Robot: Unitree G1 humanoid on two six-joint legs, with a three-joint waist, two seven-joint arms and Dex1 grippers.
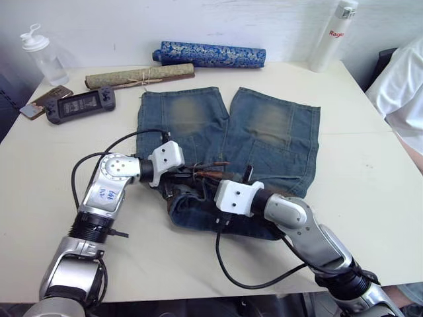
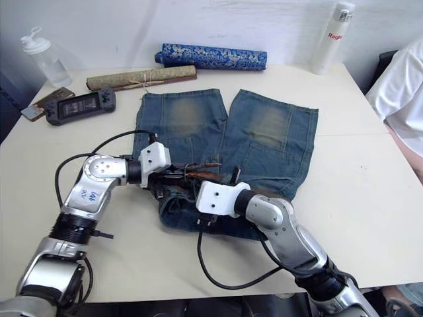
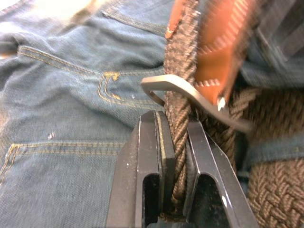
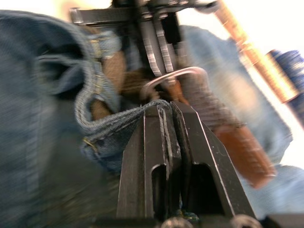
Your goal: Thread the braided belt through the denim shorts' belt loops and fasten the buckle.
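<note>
The denim shorts [image 1: 264,132] lie flat mid-table, waistband toward me and bunched. The braided belt [image 3: 178,123] runs along that waistband, and a denim belt loop [image 3: 268,148] crosses it. My left gripper [image 3: 176,118] is shut on the brown braided strap just behind the silver buckle [image 3: 190,92]; the tan leather tip [image 3: 223,42] lies beyond the buckle. My right gripper [image 4: 166,108] is shut on a fold of denim at the waistband edge, right beside the buckle [image 4: 173,76]. Both grippers meet at the waistband's middle [image 1: 201,177].
An olive rolled mat [image 1: 139,76] and a blue patterned roll [image 1: 210,54] lie behind the shorts. A handheld console [image 1: 80,104] and clear bottle [image 1: 41,56] sit back left, a white bottle [image 1: 334,33] back right. A person in white [image 1: 403,86] sits at the right edge.
</note>
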